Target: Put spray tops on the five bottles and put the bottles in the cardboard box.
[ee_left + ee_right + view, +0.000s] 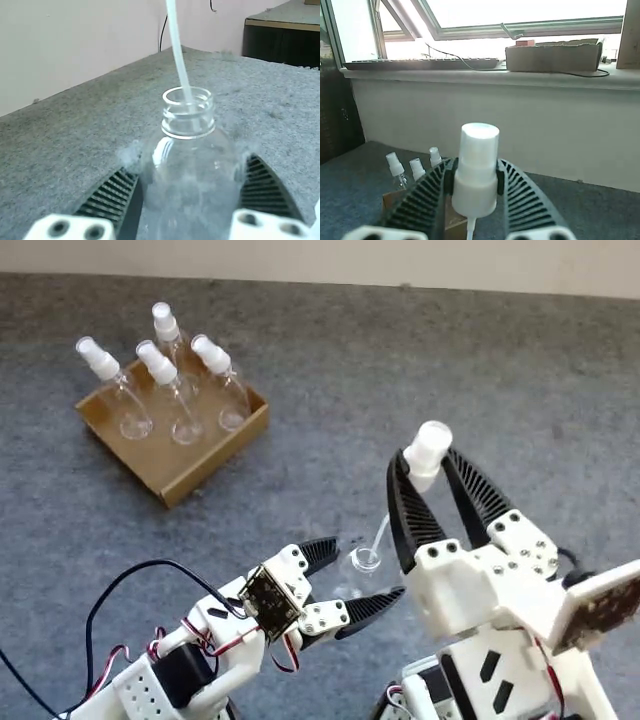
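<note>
An uncapped clear bottle point(365, 562) stands upright on the grey carpet, and my left gripper point(358, 575) is shut on its body. In the left wrist view the bottle point(187, 165) sits between the black fingers point(110, 197), its neck open. My right gripper point(428, 462) is shut on a white spray top point(431, 443), held above and to the right of the bottle. The top's thin tube point(177, 50) slants down into the bottle's neck. The right wrist view shows the spray top point(477, 170) upright between the fingers point(427, 200).
The cardboard box point(215, 465) lies at the back left with several capped bottles point(170, 370) standing in it; these capped bottles point(415, 167) also show beyond the right gripper. Grey carpet stretches between the box and the arms.
</note>
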`<state>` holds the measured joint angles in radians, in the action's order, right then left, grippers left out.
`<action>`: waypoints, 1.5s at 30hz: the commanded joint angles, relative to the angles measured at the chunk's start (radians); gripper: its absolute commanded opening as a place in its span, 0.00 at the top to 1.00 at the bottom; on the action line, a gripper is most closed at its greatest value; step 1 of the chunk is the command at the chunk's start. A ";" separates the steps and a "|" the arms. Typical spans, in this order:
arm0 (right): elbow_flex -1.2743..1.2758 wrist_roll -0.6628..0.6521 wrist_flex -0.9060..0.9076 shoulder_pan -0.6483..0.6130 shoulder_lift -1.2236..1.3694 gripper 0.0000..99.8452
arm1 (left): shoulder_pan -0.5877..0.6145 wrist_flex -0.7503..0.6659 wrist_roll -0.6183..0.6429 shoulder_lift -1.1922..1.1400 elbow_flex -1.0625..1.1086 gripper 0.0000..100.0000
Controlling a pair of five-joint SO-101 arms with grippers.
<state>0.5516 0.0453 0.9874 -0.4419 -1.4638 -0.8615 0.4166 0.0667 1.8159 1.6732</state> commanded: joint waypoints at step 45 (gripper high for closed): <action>0.355 -0.089 0.272 -0.234 -0.311 0.86 | 0.042 -0.049 0.009 0.004 0.019 0.82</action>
<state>0.9152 -0.0315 1.2329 -0.6552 -1.7752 -0.8309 0.3920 0.0667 1.8144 1.6732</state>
